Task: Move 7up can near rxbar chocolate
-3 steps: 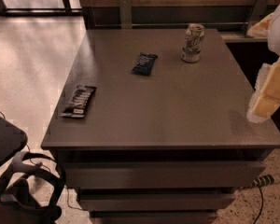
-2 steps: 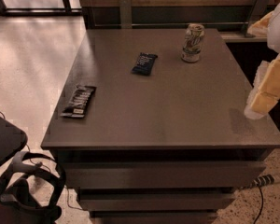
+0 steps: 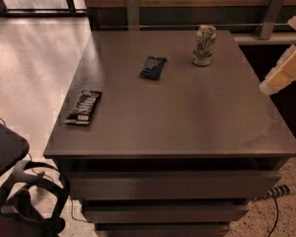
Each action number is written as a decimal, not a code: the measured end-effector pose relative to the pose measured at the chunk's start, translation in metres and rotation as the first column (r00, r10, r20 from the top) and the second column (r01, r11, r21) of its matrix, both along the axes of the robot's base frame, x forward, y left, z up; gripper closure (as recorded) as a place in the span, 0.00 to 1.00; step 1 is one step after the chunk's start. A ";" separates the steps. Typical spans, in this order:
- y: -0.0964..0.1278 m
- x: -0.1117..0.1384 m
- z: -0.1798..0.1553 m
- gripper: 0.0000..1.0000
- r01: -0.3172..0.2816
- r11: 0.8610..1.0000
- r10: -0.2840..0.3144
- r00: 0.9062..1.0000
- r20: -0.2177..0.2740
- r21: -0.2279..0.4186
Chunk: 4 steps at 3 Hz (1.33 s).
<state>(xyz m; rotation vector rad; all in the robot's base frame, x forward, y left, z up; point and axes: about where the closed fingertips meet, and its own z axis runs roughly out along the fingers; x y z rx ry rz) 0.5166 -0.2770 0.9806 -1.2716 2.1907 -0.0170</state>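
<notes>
Black rxbar chocolate [image 3: 83,106] is lying flat by the table's [image 3: 187,127] left edge, toward the front. Dark blue wrapper [image 3: 153,67] is sitting further in on the table, left of centre and toward the back. It's a lookalike, not the target. 7up can [image 3: 204,45] is standing upright near the table's back right corner, touching nothing. Pale gripper [image 3: 282,75] is hanging just off the table's right edge; it is set fully open. The can is sitting well apart from the gripper, further back over the table and to its left.

Risks, as I'm judging them: a fast or high approach is likely to be tipping the light can, and the long carry across the table is inviting a set-down by the blue wrapper — the wrong bar.
</notes>
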 end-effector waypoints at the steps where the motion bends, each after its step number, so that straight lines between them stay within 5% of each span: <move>1: -0.015 0.040 -0.008 0.00 0.047 0.991 -0.054 0.997 0.058 0.126; 2: -0.020 0.078 -0.026 0.00 0.068 0.964 -0.096 0.991 0.096 0.259; 3: -0.017 0.123 -0.044 0.00 0.055 0.904 -0.137 0.977 0.165 0.424; 4: -0.011 0.152 -0.053 0.00 0.021 0.852 -0.158 0.963 0.219 0.523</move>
